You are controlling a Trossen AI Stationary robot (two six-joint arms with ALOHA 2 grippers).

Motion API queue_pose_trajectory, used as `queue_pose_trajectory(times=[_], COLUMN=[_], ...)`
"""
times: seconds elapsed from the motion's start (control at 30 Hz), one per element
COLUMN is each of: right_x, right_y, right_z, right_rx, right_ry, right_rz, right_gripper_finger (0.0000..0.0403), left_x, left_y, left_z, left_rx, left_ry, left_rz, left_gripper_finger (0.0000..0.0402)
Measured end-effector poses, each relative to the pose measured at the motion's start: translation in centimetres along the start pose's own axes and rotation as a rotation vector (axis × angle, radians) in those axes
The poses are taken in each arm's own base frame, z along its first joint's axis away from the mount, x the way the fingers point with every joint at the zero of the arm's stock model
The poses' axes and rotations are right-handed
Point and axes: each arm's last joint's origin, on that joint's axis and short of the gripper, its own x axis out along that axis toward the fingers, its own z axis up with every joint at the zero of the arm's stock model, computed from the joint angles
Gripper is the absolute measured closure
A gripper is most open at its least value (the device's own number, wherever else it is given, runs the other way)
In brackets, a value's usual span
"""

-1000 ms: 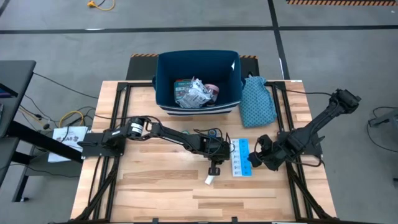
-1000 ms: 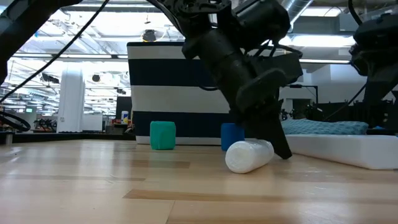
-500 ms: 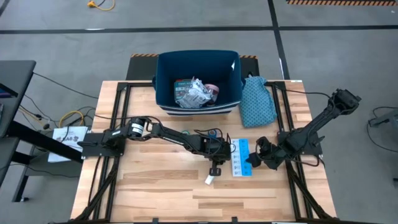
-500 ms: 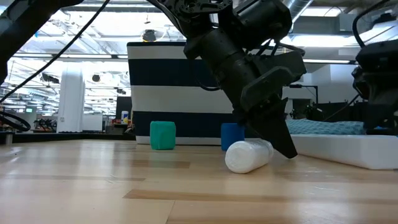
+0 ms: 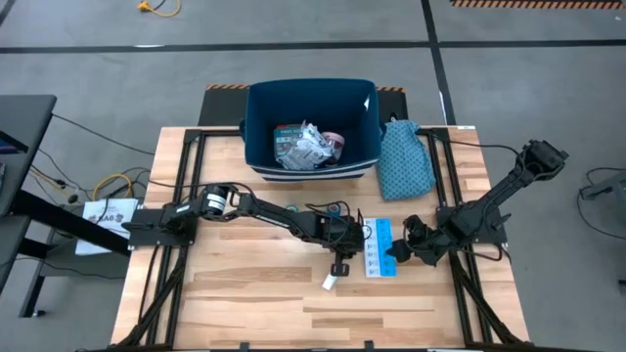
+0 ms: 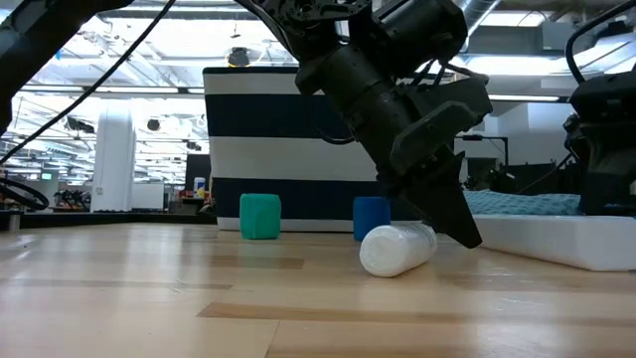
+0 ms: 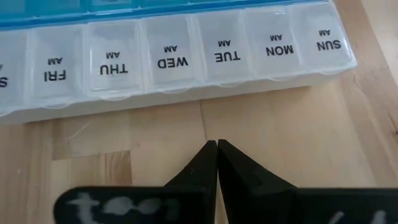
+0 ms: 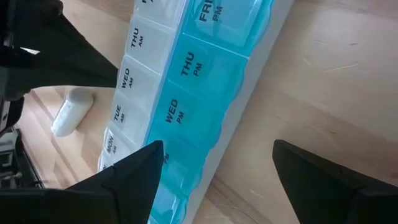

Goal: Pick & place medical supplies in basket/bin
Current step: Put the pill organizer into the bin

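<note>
The small white tube (image 5: 330, 284) (image 6: 396, 249) lies on its side on the wood. My left gripper (image 5: 339, 266) (image 6: 465, 237) (image 7: 216, 144) is shut, low over the table, between the tube and a white-and-blue weekly pill organizer (image 5: 378, 246) (image 7: 174, 56). My right gripper (image 5: 394, 250) (image 8: 214, 168) is open at the organizer's (image 8: 180, 106) right side, one finger toward each half of its length. The navy bin (image 5: 311, 168) (image 6: 288, 149) at the far edge holds packets. A teal tape roll (image 6: 260, 216) and a blue one (image 6: 370, 217) stand in front of it. My left gripper's shut fingers (image 6: 452, 214) slant down just behind the tube's right end (image 6: 422, 239). I cannot tell whether they touch it. The left wrist view shows bare wood and then the organizer ahead of the fingertips.
The teal dotted cloth (image 5: 403, 161) (image 6: 537, 204) lies right of the bin. Bare wood spreads over the near half of the table and its left side. The black frame rails run along both table sides.
My left gripper has slid a little toward the table's right, away from the tube and toward the pill organizer, staying shut. My right arm has come down slightly beside the organizer. The tube has kept its place.
</note>
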Motion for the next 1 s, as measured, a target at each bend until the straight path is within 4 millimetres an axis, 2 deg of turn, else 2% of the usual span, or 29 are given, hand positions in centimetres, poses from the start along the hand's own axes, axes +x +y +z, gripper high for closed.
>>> queue_pose_trajectory(times=[0.3,0.8,1.0], right_x=[0.0,0.2,1.3], right_y=[0.0,0.4,1.2], right_z=[0.0,0.6,1.4], right_rx=[-0.007,-0.038,-0.063], right_ry=[-0.001,-0.040,-0.050], right_rz=[0.002,0.032,0.075], right_gripper_finger=[0.0108,0.0108,0.0108], left_x=[2.0,1.9,1.9], left_y=[0.0,0.9,0.9], left_z=[0.4,1.1,1.2], left_rx=[0.001,-0.005,-0.005], left_ry=[0.031,0.015,0.005], left_rz=[-0.012,0.008,0.010], left_gripper_finger=[0.0402,0.0402,0.0402])
